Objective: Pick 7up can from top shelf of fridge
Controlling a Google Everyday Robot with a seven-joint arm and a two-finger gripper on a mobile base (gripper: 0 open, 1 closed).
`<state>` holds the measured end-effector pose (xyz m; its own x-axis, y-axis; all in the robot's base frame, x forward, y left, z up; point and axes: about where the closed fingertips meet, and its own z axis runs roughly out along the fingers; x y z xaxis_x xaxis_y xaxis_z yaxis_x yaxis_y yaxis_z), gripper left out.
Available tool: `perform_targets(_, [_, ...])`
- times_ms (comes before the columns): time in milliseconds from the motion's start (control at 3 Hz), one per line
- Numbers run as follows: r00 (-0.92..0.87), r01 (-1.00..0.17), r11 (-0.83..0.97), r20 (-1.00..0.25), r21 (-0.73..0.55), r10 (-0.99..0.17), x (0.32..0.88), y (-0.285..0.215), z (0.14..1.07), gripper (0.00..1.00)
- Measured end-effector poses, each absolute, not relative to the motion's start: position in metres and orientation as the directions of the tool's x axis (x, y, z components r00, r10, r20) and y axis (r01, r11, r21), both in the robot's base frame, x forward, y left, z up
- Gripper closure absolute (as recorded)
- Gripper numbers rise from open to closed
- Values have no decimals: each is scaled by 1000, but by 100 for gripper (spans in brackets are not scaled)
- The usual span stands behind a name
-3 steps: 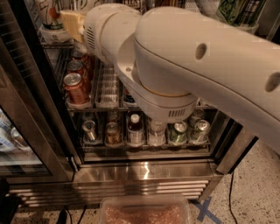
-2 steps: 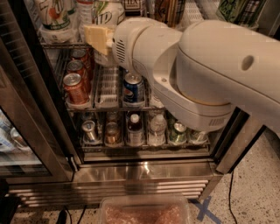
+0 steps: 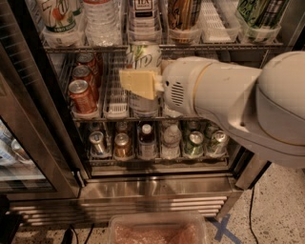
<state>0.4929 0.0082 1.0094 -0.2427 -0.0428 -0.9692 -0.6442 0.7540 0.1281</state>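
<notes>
The fridge (image 3: 157, 189) stands open in front of me. My gripper (image 3: 142, 86) is in front of the middle rack, below the top shelf (image 3: 214, 46). It is shut on a tall silvery-white 7up can (image 3: 144, 56) with green lettering, held upright. One yellowish finger (image 3: 137, 84) lies across the can's front; the other finger is hidden behind it. My white arm (image 3: 228, 100) comes in from the right. A second 7up can (image 3: 56, 13) stands in a clear tub at the left end of the top shelf.
Red cans (image 3: 82, 95) line the middle rack's left lane. Several cans and bottles (image 3: 157, 143) stand on the lower rack. The open glass door (image 3: 28, 124) is at the left. A clear plastic bin (image 3: 157, 231) sits on the floor below.
My gripper has moved from the top shelf's left end down and to the right, and the silvery-white 7up can is now in it in front of the middle rack.
</notes>
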Motion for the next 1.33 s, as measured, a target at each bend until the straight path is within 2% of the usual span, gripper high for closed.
perform_targets(667, [-273,-712,687,-959,148,-76,483,24,1004,100])
perform_targets(1000, [-338,-773,595,-936,219,-96,483,38,985,100])
perform_targets(1333, [-350,-804,547,-929,234,-117,469,48,983,100])
